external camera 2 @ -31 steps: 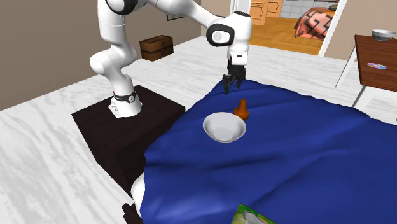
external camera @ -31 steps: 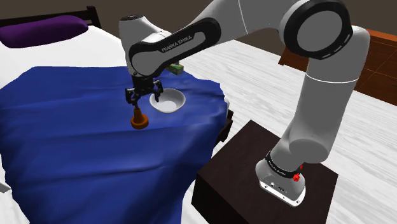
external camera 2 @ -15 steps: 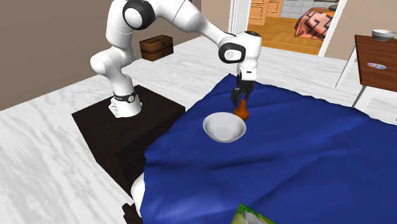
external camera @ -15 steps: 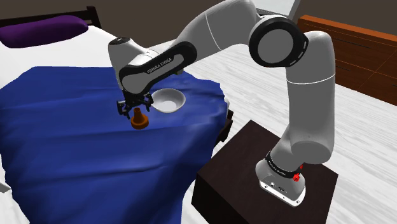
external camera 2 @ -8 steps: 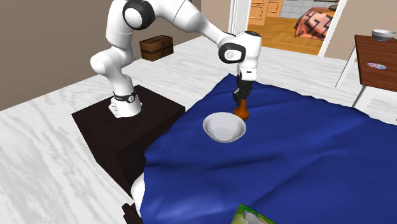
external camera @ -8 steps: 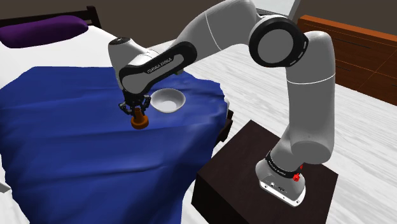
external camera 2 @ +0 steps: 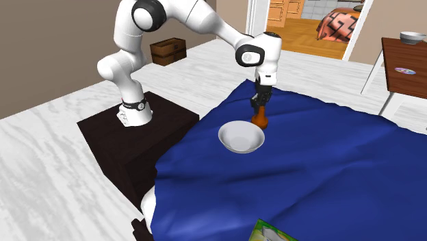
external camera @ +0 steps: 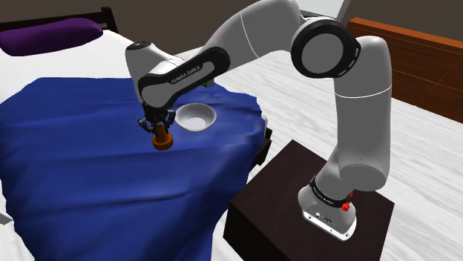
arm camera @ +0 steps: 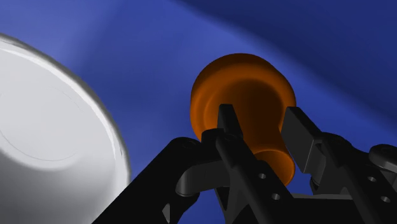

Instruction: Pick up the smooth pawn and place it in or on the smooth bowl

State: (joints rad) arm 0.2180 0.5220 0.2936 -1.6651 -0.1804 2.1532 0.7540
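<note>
— Now, where is the orange-brown pawn (external camera: 161, 141) to be found?
— It is seen standing upright on the blue blanket (external camera: 74, 163) of the bed, just beside the white bowl (external camera: 194, 117), on the side of the bowl turned away from the dark stand (external camera: 297, 200). A narrow strip of blanket is left showing between pawn and bowl.
— And how is the claw (external camera: 158, 127) set?
— It is pointed straight down over the pawn, beside the bowl rather than above it. In the wrist view the claw (arm camera: 257, 114) is shown clenched on the pawn (arm camera: 245, 83). The two black fingers (arm camera: 224, 127) are pressed against the narrow upper part from either side, and the wide round base is spread out beyond them. The rim of the bowl (arm camera: 44, 127) is seen close by.
— Is the pawn raised off the bed?
— No. In the second exterior view the pawn (external camera 2: 259, 123) is seen resting on the blanket just behind the bowl (external camera 2: 241, 137), with the claw (external camera 2: 259, 108) closed on its top.
— What else is laid out near the bowl?
— Nothing close. A purple pillow (external camera: 52, 33) is placed well apart from the bowl at the head of the bed. A green packet (external camera 2: 270, 233) is seen well apart from it too, on the blanket at the second exterior view's lower edge.
</note>
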